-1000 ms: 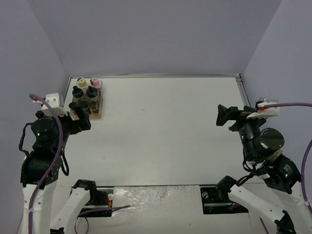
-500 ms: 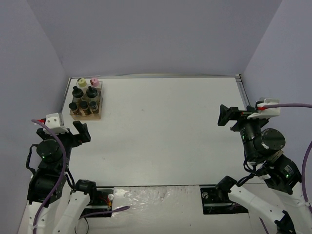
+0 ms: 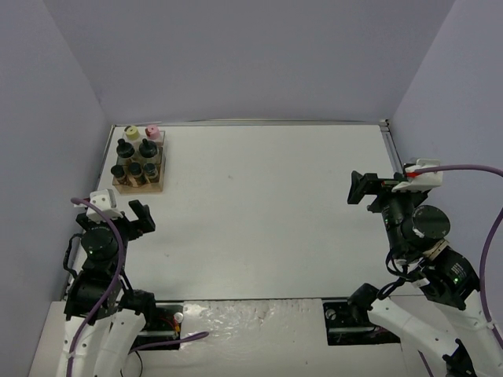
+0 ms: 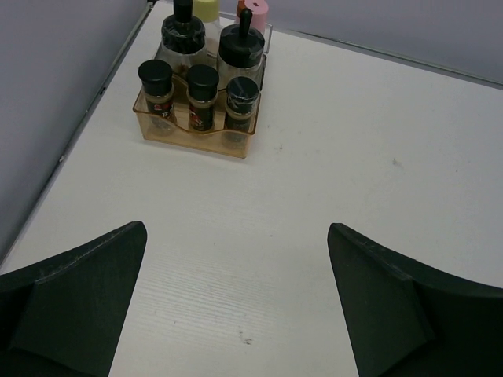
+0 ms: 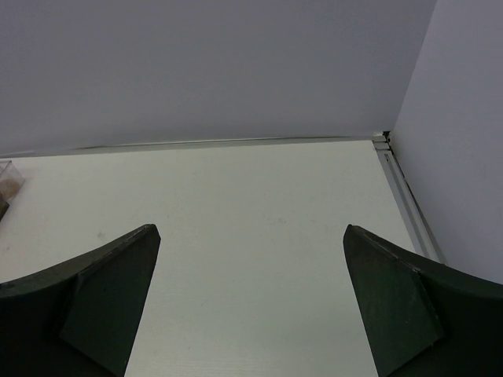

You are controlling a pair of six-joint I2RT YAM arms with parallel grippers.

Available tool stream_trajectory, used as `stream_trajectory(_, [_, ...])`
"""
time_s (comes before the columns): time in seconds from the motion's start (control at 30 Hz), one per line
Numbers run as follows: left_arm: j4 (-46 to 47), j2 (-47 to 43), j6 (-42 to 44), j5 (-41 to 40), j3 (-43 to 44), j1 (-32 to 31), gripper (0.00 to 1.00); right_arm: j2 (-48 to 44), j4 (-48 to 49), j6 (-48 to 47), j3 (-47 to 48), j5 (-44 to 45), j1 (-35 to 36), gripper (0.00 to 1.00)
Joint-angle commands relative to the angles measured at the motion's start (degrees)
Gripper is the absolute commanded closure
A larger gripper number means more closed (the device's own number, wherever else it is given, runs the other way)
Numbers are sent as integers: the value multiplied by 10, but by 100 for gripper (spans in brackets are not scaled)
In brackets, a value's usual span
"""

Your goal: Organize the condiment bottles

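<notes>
All seven condiment bottles stand in the wooden-and-clear rack (image 3: 140, 182) at the table's far left. In the left wrist view the rack (image 4: 196, 133) holds three small black-capped jars (image 4: 202, 86) in front, two larger knob-topped ones (image 4: 240, 45) behind, and the yellow-capped (image 4: 207, 8) and pink-capped (image 4: 255, 12) jars at the back. My left gripper (image 3: 126, 220) (image 4: 237, 229) is open and empty, with the rack beyond it. My right gripper (image 3: 360, 188) (image 5: 251, 230) is open and empty at the right, above bare table.
The white table (image 3: 267, 204) is walled at the back and both sides. A metal rail (image 5: 405, 196) runs along its right edge. The rack sits close to the left wall (image 4: 55, 86).
My left arm has moved lower, its gripper open. The right gripper has hardly moved.
</notes>
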Motion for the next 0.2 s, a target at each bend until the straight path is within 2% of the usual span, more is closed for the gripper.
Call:
stream_trajectory(0.0, [67,10,-4,-4,13,-2,3,9,41,-7,-6,19,-2,0])
stream_trajectory(0.17, [73,14,-1,-5,13,-1,3,12,48,-6,-12,17,-2,0])
